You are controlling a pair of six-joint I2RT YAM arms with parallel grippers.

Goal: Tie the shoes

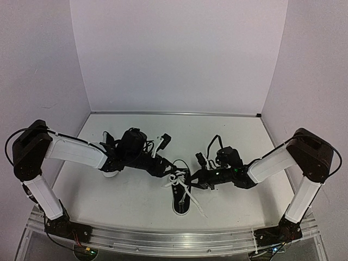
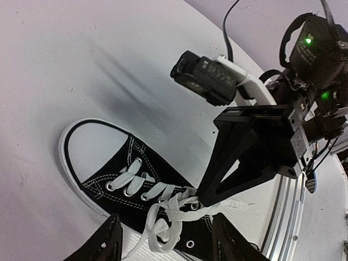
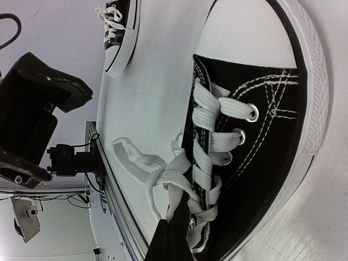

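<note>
A black shoe point(image 1: 181, 202) with a white toe cap lies mid-table, toe away from the arm bases; it also shows in the left wrist view point(image 2: 103, 179) and the right wrist view point(image 3: 261, 125). Its white laces point(image 2: 174, 215) are bunched in loose loops at the top eyelets. My right gripper point(image 3: 171, 220) is shut, pinching a lace strand point(image 3: 163, 179) beside the tongue. My left gripper point(image 2: 166, 223) hangs open just above the lace bunch, fingers on either side, touching nothing. The other shoe point(image 3: 120, 32) lies further left, mostly hidden under my left arm in the top view point(image 1: 110, 173).
An aluminium rail point(image 1: 174, 239) runs along the table's near edge, close to the shoe's heel. White walls close in the back and both sides. Both grippers point(image 1: 173, 171) point(image 1: 193, 178) crowd the same spot over the shoe's laces.
</note>
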